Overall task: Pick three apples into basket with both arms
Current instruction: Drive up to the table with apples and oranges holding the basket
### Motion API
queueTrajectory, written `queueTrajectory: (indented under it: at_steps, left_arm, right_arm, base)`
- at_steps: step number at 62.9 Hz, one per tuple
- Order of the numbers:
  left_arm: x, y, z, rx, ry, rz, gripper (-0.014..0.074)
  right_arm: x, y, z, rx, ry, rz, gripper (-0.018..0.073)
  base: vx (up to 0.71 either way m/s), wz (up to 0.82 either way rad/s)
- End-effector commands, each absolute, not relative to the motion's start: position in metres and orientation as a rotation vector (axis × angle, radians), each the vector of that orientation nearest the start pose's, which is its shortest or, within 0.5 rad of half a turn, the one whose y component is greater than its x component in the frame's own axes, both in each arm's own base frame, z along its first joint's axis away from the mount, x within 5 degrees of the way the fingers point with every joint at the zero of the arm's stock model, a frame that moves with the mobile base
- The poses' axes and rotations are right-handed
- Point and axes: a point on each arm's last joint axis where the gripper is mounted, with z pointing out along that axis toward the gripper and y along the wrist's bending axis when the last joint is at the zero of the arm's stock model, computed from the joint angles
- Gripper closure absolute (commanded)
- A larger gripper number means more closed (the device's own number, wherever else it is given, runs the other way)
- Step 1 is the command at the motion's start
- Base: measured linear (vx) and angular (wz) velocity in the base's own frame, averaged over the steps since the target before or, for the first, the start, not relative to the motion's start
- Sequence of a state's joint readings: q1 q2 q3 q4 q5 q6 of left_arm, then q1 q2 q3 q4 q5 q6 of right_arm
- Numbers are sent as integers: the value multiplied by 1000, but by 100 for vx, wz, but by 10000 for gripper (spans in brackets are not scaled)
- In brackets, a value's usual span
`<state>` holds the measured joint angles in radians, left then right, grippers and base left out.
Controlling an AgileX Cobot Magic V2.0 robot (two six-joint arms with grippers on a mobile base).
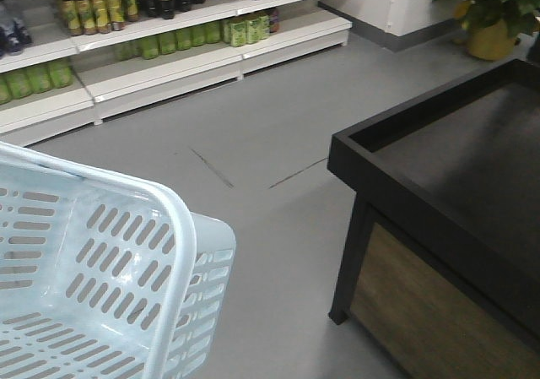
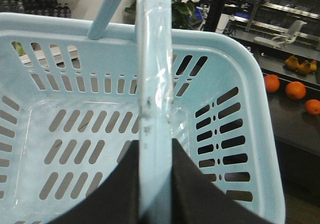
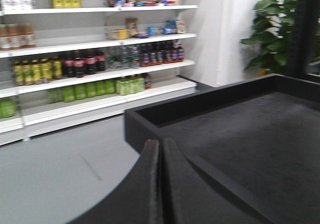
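Your left gripper [image 2: 154, 151] is clamped on the handle [image 2: 154, 69] of the basket [image 2: 235, 47]. Your right gripper [image 3: 160, 151], closed on nothing, is nearer the black counter [image 3: 240, 139] to the right. No apples are in view.

Even indoor light, soft and a little hazy.
The right wrist view was blurred, smearing the shelf bottles [image 3: 80, 64]; glare streaked the basket handle [image 2: 155, 84]; the dark surface [image 1: 472, 168] swallowed detail; shadows on the floor [image 1: 253, 126] stayed faint.

My front view cuts the basket [image 1: 181, 227] off at left and bottom — and labels on the shelf bottles [image 3: 80, 64] blur.
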<state>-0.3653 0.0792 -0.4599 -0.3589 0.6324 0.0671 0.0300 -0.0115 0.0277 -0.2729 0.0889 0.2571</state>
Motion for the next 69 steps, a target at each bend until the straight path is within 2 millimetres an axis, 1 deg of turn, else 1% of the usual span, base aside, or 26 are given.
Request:
queueTrajectory:
  at_steps: [1, 48, 69]
  left_arm:
    - [17, -24, 324, 224, 1601, -639, 604]
    - [17, -24, 324, 224, 1601, -639, 604]
    - [17, -24, 324, 224, 1601, -639, 604]
  right_arm:
    - [56, 1, 199, -38, 1512, -9, 564]
    - [56, 1, 199, -38, 1512, -9, 564]
    - [56, 1, 199, -38, 1512, -9, 564]
  base:
    - [7, -54]
    - [2, -59]
    - [-1, -38]
